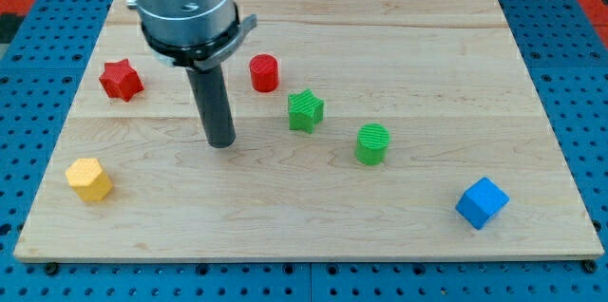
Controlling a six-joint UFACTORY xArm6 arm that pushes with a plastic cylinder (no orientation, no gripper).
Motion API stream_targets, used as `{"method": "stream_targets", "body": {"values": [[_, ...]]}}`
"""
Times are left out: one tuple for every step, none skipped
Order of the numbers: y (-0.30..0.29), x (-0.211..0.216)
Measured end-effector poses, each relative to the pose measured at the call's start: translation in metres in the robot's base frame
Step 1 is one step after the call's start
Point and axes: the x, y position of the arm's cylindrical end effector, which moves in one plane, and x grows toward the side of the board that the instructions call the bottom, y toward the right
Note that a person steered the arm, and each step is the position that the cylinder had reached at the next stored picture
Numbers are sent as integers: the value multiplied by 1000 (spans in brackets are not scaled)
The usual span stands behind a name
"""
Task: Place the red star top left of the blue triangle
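Observation:
The red star [121, 80] lies near the board's left edge, in the upper half. My tip [221, 142] rests on the board to the right of and a little below the star, well apart from it. No blue triangle shows; the only blue block is a blue cube [482, 202] at the lower right. The arm's grey body [182, 3] covers part of the board's upper left.
A red cylinder [264, 73] stands up and right of my tip. A green star [306, 110] and a green cylinder [372, 143] lie to its right. A yellow hexagonal block [89, 179] sits at the lower left. The wooden board [399, 36] ends at a blue pegboard.

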Motion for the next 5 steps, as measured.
{"method": "stream_targets", "body": {"values": [[-66, -2], [-120, -23], [-119, -64], [-124, -83], [-132, -97]]}}
